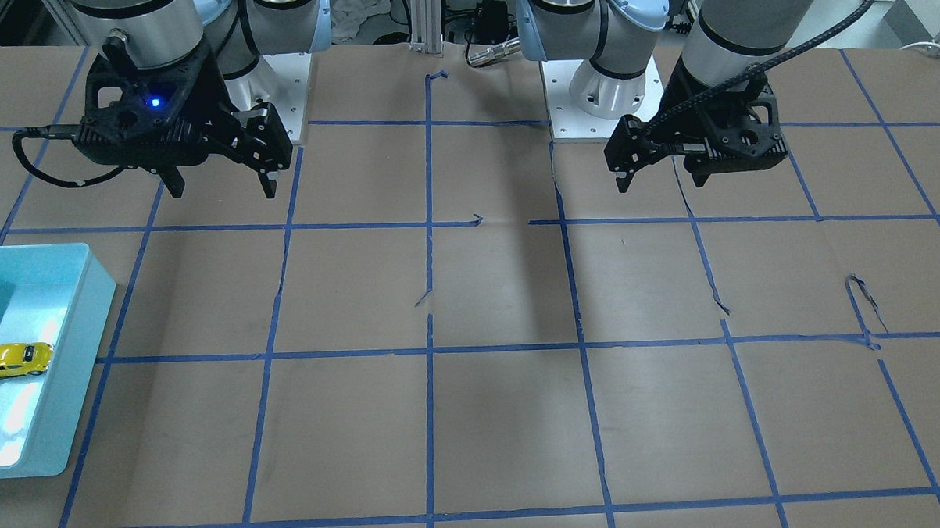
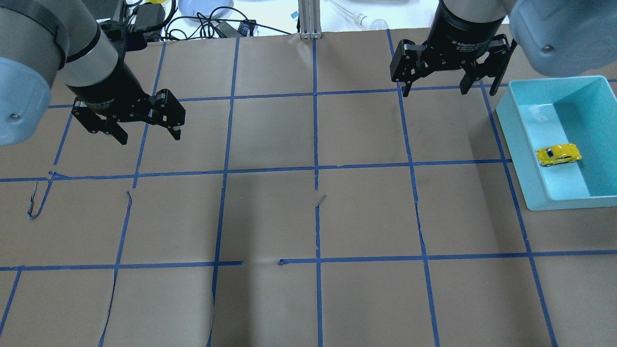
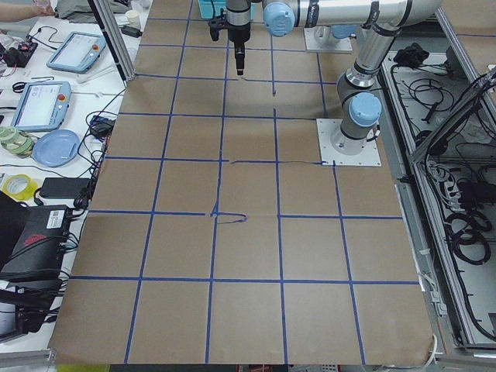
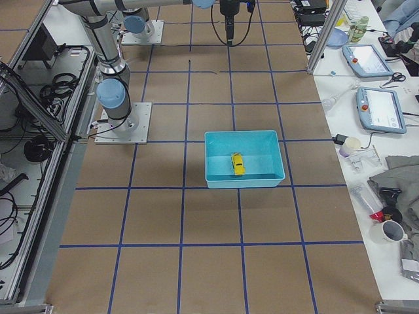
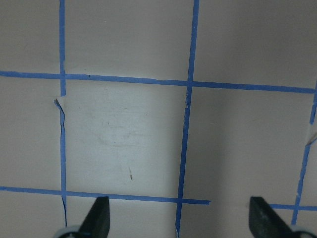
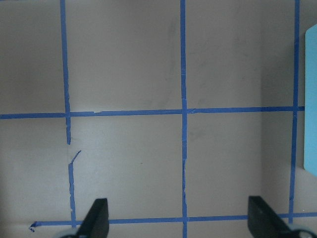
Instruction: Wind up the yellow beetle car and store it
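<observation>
The yellow beetle car point(image 2: 558, 154) is a tiny glossy bright-yellow toy with a rounded body, dark windows and small black wheels. It sits upright on its wheels on the floor of the teal bin point(image 2: 569, 201), roughly mid-floor, clear of the walls, held by neither jaws

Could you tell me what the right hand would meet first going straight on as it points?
The right hand points down at the paper-covered table; it would likely touch that first, beside the teal bin.
</observation>
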You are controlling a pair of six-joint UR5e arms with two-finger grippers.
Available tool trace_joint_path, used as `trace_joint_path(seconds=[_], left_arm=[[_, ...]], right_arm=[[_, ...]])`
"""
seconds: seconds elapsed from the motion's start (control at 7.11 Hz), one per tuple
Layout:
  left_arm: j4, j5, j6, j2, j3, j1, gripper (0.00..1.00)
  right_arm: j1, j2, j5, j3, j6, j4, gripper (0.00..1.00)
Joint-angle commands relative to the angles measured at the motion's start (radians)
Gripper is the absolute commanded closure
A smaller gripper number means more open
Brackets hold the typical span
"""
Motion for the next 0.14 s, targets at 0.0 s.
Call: trace_joint_path(seconds=[0.0], left_arm=[[-0.001, -0.001, 0.0, 0.001, -0.002, 0.0, 0.0]], right_arm=[[0.0, 0.0, -0.006, 0.001, -0.012, -0.005, 0.0]])
